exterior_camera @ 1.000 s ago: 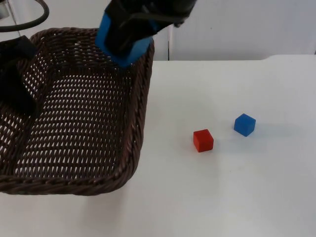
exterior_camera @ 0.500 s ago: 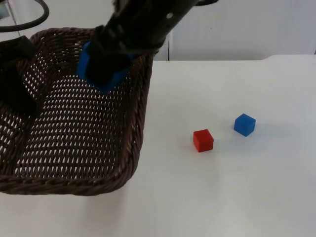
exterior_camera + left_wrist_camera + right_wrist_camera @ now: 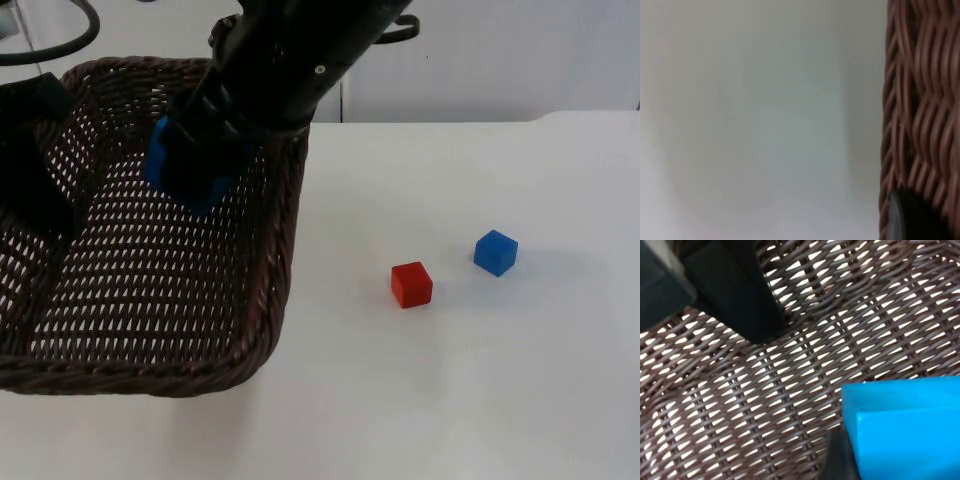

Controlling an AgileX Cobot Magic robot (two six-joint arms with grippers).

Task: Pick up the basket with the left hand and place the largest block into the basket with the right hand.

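One large blue block (image 3: 183,168) is being let go by the opening right gripper (image 3: 200,160) inside the wicker basket (image 3: 270,280), which the left gripper (image 3: 35,190) grips at its rim.

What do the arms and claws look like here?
Both arms are black and angular, the right one bulky. The left claw, at the basket's left wall, is blocky matte black; its fingertip is rounded. The right claw, inside the basket, has black fingers too. No markings can be made out.
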